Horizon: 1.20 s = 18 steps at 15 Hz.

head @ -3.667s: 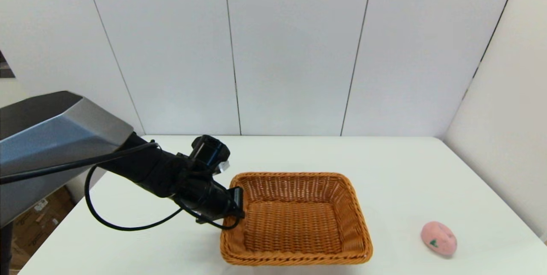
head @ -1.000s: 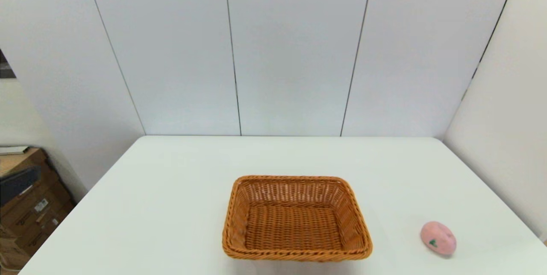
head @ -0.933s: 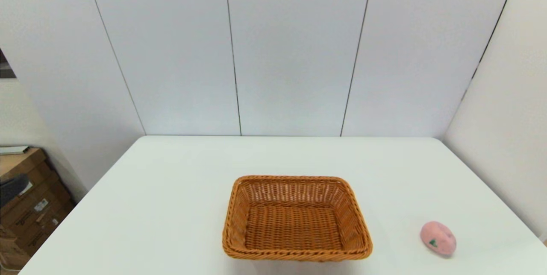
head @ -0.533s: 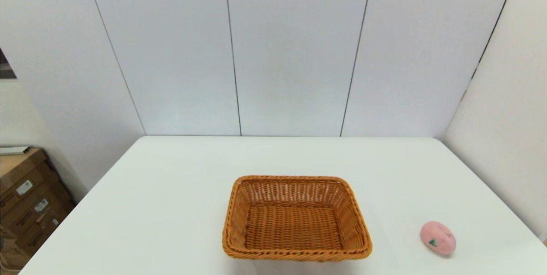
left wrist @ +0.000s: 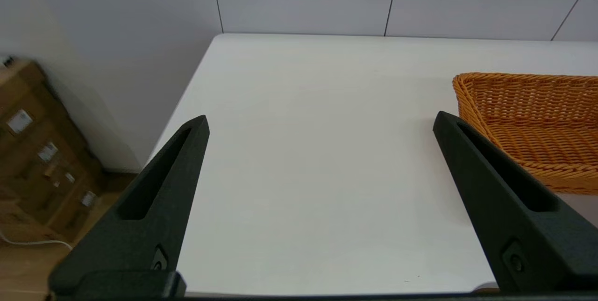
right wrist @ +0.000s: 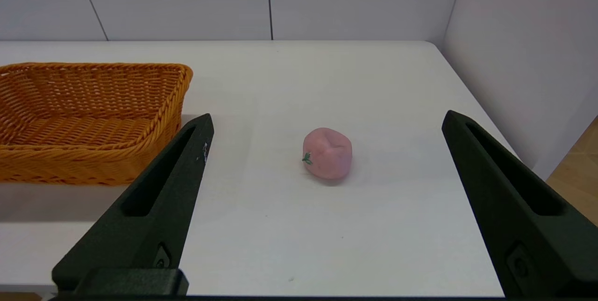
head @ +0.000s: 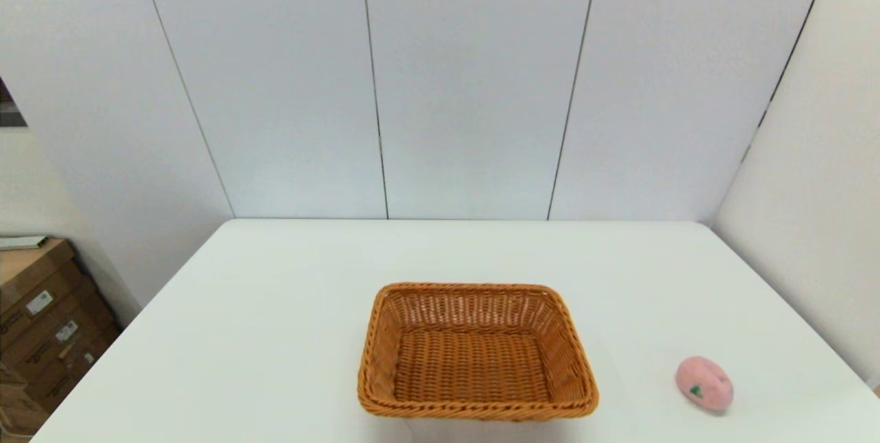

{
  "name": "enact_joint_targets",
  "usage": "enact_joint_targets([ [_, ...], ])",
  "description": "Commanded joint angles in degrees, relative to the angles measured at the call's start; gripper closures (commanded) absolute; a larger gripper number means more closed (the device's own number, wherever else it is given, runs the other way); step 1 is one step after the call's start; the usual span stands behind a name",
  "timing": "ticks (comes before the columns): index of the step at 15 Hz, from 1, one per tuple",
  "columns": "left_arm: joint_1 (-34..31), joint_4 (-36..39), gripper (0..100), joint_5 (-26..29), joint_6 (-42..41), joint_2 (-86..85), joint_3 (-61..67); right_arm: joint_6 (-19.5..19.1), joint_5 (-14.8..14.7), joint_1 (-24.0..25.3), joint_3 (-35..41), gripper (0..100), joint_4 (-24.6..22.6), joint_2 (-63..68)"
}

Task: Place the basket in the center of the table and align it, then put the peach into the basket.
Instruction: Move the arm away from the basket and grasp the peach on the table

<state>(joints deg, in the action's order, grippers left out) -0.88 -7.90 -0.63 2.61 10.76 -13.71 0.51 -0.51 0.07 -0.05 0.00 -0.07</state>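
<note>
An orange-brown woven basket (head: 476,352) sits near the middle of the white table (head: 289,305), toward its front edge, squared to the table and empty; it also shows as the basket (left wrist: 532,123) and the basket (right wrist: 88,114). The pink peach (head: 704,384) lies on the table to the basket's right, apart from it. In the right wrist view the peach (right wrist: 327,153) lies ahead between my fingers, some way off. My right gripper (right wrist: 327,121) is open and empty. Held back off the table's left front, my left gripper (left wrist: 320,121) is open and empty. Neither arm shows in the head view.
White wall panels (head: 467,85) rise behind the table and along its right side. Cardboard boxes (head: 41,312) stand on the floor past the table's left edge. Bare tabletop lies left of the basket and behind it.
The left arm has let go of the basket's left rim and drawn back out of the head view. The basket now rests flat. The peach has not moved.
</note>
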Motion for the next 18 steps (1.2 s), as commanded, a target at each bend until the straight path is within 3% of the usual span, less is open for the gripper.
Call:
enact_joint_targets([
  [1, 0.7, 3.6, 0, 0.2, 0.2, -6.8, 7.5, 0.0, 0.0, 0.0, 0.0, 0, 0.0, 0.0],
  [15, 0.9, 5.8, 0, -0.9, 1.1, -10.9, 12.7, -0.5, 0.1, 0.0, 0.0, 0, -0.1, 0.0],
  [18, 0.9, 5.8, 0, -0.9, 1.0, -10.9, 12.7, -0.5, 0.1, 0.0, -2.8, 0, 2.9, 0.1],
])
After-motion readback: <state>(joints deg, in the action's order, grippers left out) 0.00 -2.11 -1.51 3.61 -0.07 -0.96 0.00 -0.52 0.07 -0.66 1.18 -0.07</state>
